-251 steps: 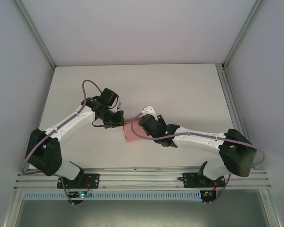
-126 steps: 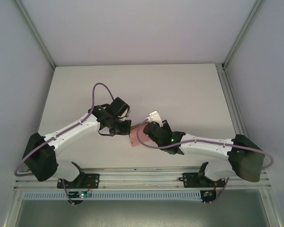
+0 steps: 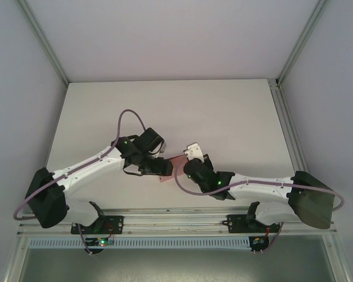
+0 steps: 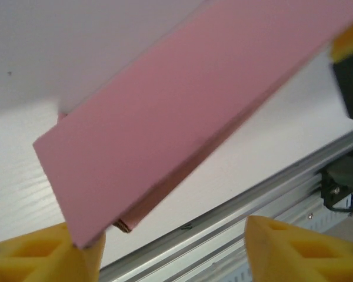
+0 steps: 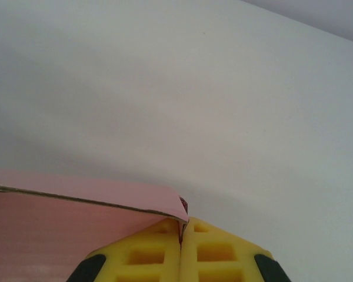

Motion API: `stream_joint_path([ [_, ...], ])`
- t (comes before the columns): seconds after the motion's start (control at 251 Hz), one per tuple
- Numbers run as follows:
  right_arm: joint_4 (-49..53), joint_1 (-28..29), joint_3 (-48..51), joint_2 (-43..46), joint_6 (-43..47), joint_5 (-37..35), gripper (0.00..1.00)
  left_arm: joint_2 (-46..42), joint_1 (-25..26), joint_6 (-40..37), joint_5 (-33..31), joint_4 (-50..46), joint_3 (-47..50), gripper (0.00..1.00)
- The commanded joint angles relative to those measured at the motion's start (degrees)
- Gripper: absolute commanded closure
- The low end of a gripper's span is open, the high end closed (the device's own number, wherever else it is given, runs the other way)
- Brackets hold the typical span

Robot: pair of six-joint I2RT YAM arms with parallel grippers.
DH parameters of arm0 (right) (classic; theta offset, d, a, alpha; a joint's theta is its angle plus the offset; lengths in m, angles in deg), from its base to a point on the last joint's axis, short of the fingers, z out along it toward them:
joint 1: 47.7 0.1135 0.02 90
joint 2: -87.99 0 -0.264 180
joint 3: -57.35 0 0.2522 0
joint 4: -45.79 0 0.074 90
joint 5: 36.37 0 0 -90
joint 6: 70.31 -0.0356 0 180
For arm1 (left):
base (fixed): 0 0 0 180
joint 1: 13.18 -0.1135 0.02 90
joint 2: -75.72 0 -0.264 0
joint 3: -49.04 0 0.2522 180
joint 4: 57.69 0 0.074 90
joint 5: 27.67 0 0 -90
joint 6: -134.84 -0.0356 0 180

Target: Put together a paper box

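No legible txt, labels or nos. anywhere.

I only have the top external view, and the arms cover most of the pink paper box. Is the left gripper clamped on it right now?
Observer: No. On the left wrist camera the left gripper is open, with its yellow fingers wide apart and the paper box lying beyond them.
Operator: So what is gripping it?
Observer: The right gripper. On the right wrist camera its fingers are shut together on a corner of the card.
Operator: Does it look like a formed box?
Observer: From the left wrist it looks like a flat folded slab, with a second layer showing under its lower edge.
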Motion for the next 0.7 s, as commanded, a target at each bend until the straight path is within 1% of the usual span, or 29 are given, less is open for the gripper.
stream_joint_path([
  [0.0,1.79,0.71,1.12,-1.58,-0.82,1.8,1.0,-4.73,0.26,4.87,-5.25,1.31,-1.56,0.1],
  [0.02,1.55,0.67,1.11,-1.67,-0.5,1.8,1.0,-5.29,0.1,5.64,-6.26,1.14,-1.62,0.02],
  [0.032,1.49,0.67,0.99,-1.69,-0.36,1.83,1.0,-5.66,-0.02,6.21,-6.94,1.06,-1.64,0.0],
  [0.144,2.22,0.72,-0.07,-2.59,-1.52,0.75,1.0,-9.09,-2.2,11.6,-10.39,-0.53,-1.12,0.0],
  [0.196,2.01,0.67,-0.68,-3.37,-1.91,0.65,1.0,-10.54,-4.26,14.71,-11.41,-0.72,-0.54,0.0],
  [0.243,2.65,0.67,-1.54,-4.42,-2.57,0.03,1.0,-12.15,-6.69,19.22,-11.84,0.35,0.99,0.0],
  [0.319,3.63,0.67,-2.59,-5.76,-3.18,-0.47,1.0,-14.82,-9.84,27.37,-10.54,6.01,5.93,0.0],
  [0.371,3.63,0.67,-2.76,-6.25,-3.52,-0.45,1.0,-16.41,-11.05,31.95,-8.53,11.44,10.08,0.0],
  [0.423,3.56,0.67,-2.64,-6.44,-3.87,-0.36,1.0,-17.62,-11.56,35.88,-7.93,15.11,13.59,0.0],
  [0.555,2.97,0.78,-2.04,-6.11,-4.57,-0.15,1.0,-19.59,-11.62,41.89,-7.77,19.4,19.67,0.0],
  [0.694,2.16,1.0,-1.43,-5.97,-4.24,1.13,1.0,-19.68,-11.54,46.51,-7.08,29.93,26.06,0.0],
])
